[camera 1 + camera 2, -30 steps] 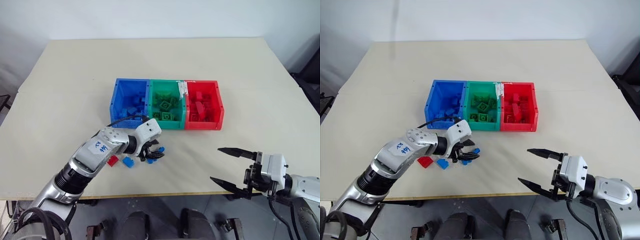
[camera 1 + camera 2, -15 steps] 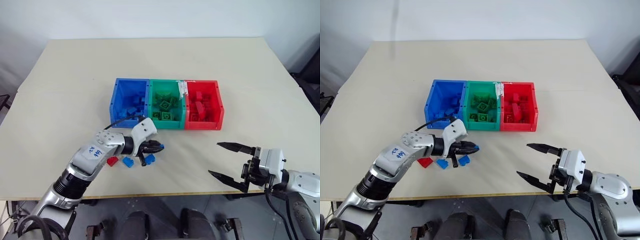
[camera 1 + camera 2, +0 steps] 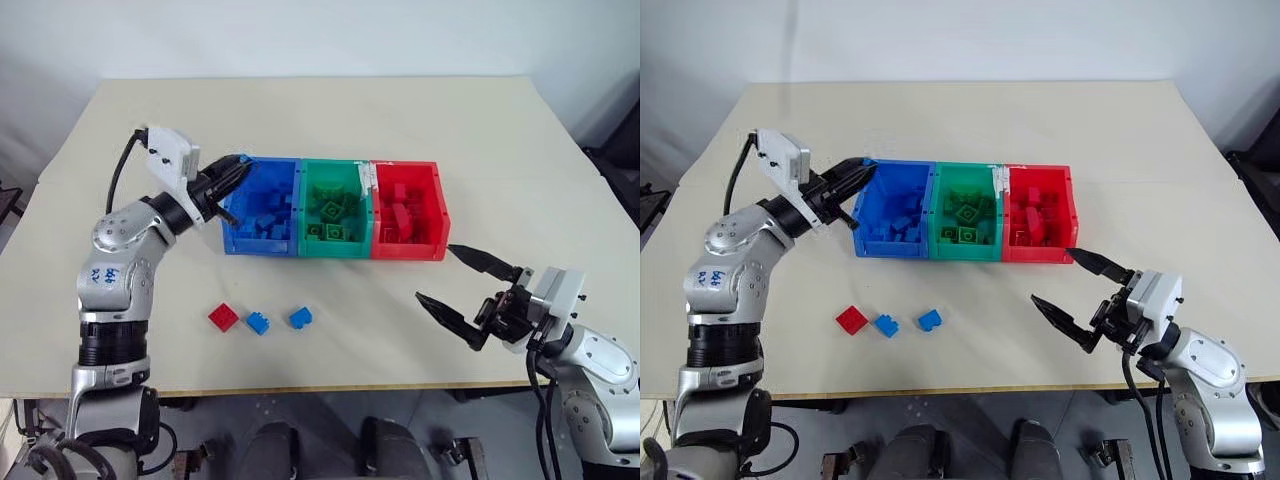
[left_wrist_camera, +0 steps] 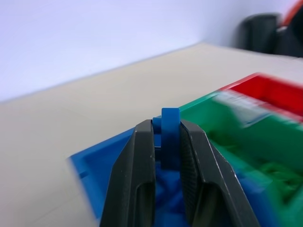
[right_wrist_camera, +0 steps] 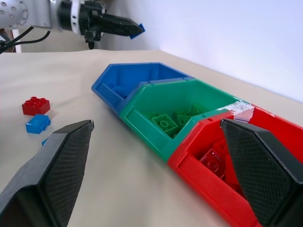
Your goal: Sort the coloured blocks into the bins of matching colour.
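Left gripper (image 4: 165, 142) has swung up from the loose blocks to the blue bin's (image 3: 262, 205) rim, pinching a studded blue block (image 4: 169, 135), mostly hidden between its fingers. Right gripper (image 3: 462, 290) gapes wide, near the red bin (image 3: 408, 245).

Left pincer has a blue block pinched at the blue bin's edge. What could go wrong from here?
The left pincer holds the blue block by a thin edge near the blue bin outer rim; released now, it may drop outside or bounce off. A red block and two blue ones lie loose on the table.
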